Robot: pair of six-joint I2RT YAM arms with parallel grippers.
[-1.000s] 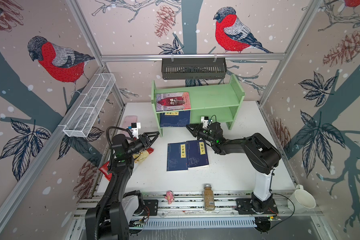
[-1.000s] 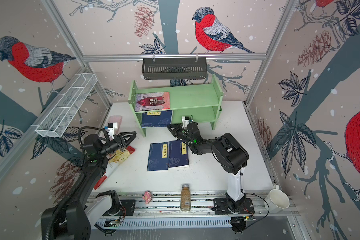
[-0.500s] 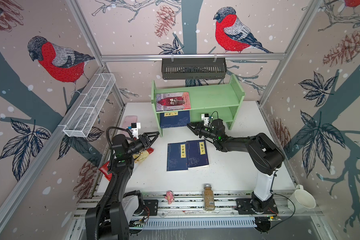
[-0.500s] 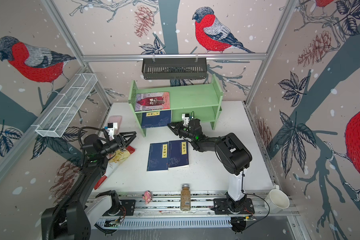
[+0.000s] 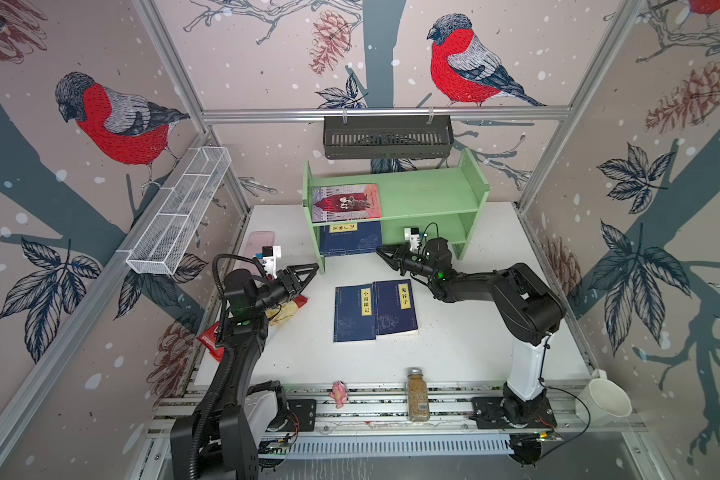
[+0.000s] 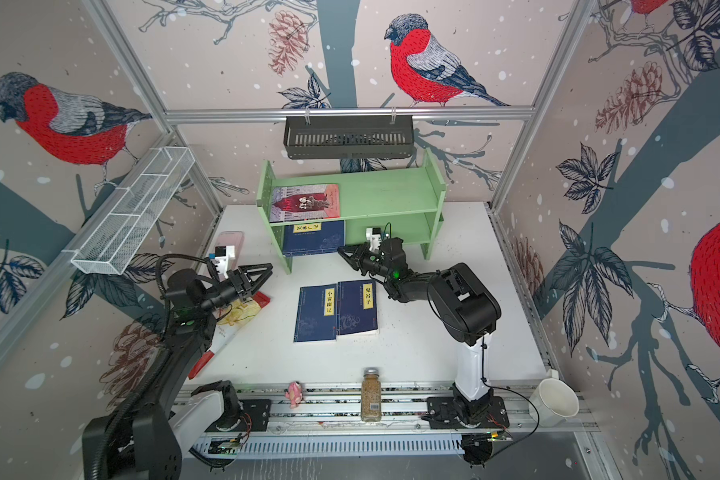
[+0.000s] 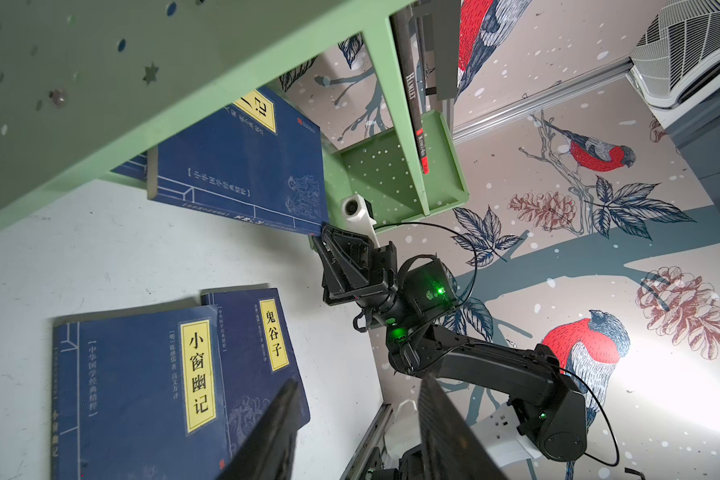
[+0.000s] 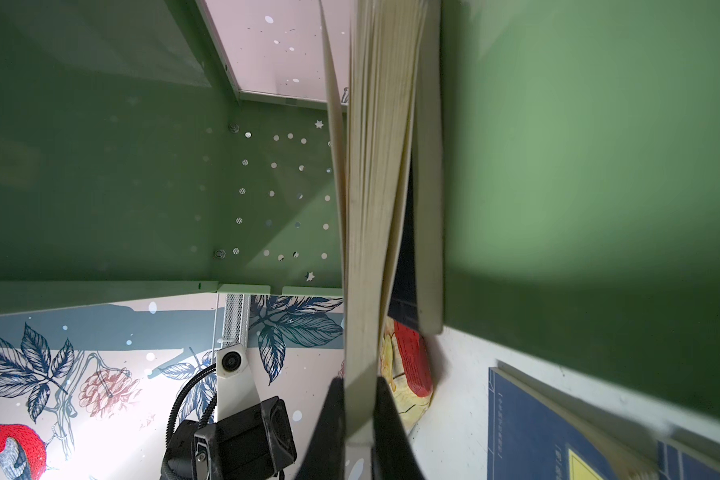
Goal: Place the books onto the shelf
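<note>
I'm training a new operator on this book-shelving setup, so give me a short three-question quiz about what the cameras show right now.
1. True or false: the pink-red book lies flat on the top tier of the shelf.
2. How many navy books lie on the table, off the shelf?
3. What is the right gripper closed on? A: nothing. B: the edge of the navy book on the lower tier. C: the pink-red book.
Key: 1 true; 2 two; 3 B.
</note>
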